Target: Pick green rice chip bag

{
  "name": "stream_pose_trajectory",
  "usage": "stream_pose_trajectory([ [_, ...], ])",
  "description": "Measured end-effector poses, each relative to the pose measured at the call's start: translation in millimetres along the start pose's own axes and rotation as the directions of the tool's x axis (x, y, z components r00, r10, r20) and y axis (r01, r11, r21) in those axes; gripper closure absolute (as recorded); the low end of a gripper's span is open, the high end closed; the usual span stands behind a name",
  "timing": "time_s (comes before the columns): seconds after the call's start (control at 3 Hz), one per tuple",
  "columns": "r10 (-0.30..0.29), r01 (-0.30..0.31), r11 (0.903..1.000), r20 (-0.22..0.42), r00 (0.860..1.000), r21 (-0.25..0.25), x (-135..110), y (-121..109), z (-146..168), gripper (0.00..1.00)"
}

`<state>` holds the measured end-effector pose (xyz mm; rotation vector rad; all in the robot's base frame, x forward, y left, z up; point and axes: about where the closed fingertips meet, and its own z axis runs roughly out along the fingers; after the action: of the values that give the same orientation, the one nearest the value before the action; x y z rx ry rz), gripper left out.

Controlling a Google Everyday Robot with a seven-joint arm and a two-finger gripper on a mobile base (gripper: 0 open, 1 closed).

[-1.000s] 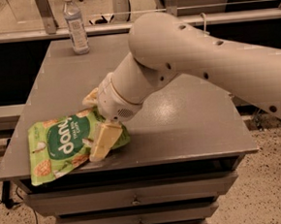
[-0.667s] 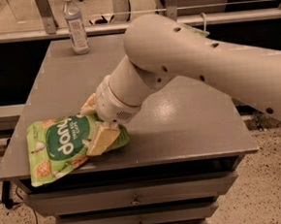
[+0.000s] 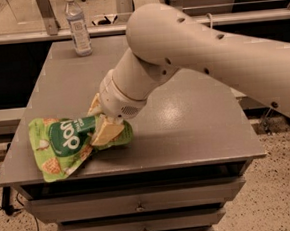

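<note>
The green rice chip bag (image 3: 62, 146) is a light-green puffy bag with a dark green oval and white "dang" lettering. It lies near the front left corner of the grey table (image 3: 186, 129), crumpled at its right end. My gripper (image 3: 101, 125) is on the bag's right end, its tan fingers (image 3: 108, 133) closed on the bag's edge. The white arm reaches in from the right and hides part of the bag's right side.
A clear water bottle (image 3: 78, 25) stands at the table's back left. Drawers (image 3: 137, 206) sit below the table front. A rail and dark cabinets run behind the table. The floor is speckled.
The arm has shifted slightly left and up, and the bag's right end has been pulled and bunched in the fingers. The bag has shifted a little on the table.
</note>
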<state>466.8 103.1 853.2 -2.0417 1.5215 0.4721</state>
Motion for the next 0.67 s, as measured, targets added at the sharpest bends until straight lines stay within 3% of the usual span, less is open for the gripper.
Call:
stream_pose_trajectory([
  [0.33,0.07,-0.07,0.9975,0.001,0.998,0.002,14.0,-31.5,-23.0,1.0],
  [0.67,0.19,-0.191,0.9812,0.059,0.98,0.023,26.1,-72.5,-65.3,1.0],
])
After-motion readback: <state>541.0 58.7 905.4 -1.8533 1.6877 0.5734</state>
